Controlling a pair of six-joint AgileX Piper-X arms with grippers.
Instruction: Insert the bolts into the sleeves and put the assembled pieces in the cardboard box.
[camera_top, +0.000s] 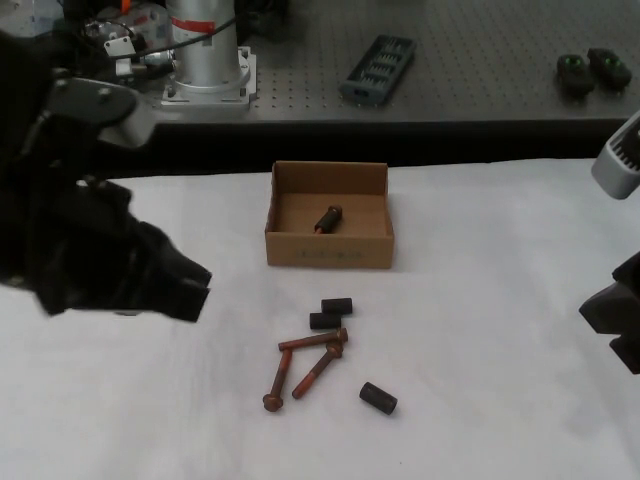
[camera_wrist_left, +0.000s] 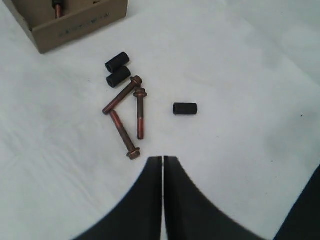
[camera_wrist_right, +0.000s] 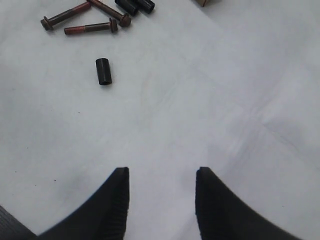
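black tray (camera_top: 378, 68), metal post (camera_top: 207, 45) behind cardboard box (camera_top: 330, 251)

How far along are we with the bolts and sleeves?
Done: one assembled piece lies in the cardboard box. In hand: nothing; the left gripper is shut and empty, the right gripper open and empty, both over the cloth. Left: three bolts and three sleeves lie loose in front of the box, none joined, so three assemblies and three placements remain.
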